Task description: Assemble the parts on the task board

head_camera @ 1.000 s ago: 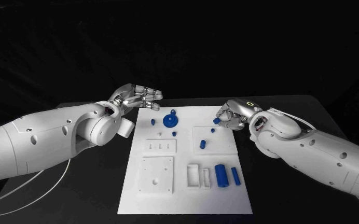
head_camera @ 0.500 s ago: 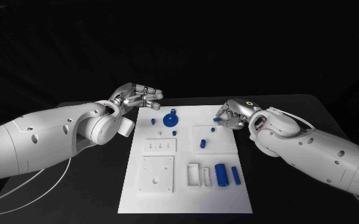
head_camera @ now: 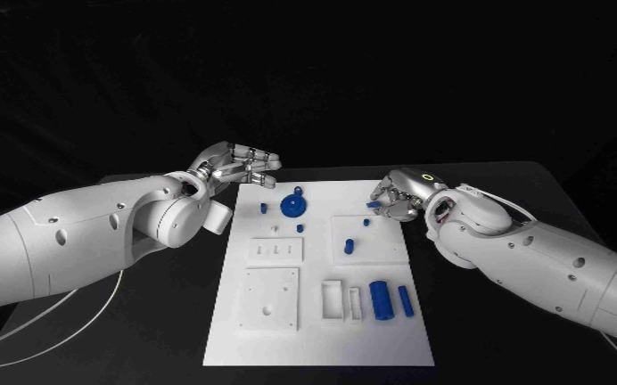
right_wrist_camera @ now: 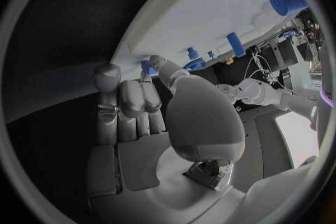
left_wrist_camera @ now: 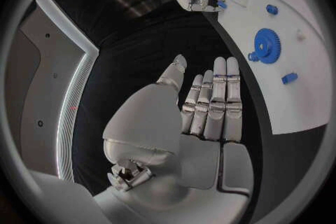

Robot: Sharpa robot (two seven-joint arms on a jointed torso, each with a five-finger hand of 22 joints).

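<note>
Bare black table [head_camera: 514, 184] flanks the task board [head_camera: 322, 331]; blue gear [head_camera: 293, 206] stands in the board's far left part.

White task board [head_camera: 386, 331] lies flat mid-table; blue parts [head_camera: 381, 300] are scattered on it, including a gear [head_camera: 293, 205].

A black table [head_camera: 501, 180] stands in a dark room. Behind the table, black cloth hangs as a backdrop [head_camera: 308, 55], faintly creased and reaching up past the top of the head view. A thin white cable [head_camera: 78, 318] curves over the table's near left part. In the left wrist view, beside the table, a pale grey panel [left_wrist_camera: 42, 84] stands with a bright white curved edge. In the right wrist view, beyond the table, cluttered equipment with wires [right_wrist_camera: 276, 50] is lit brightly.
</note>
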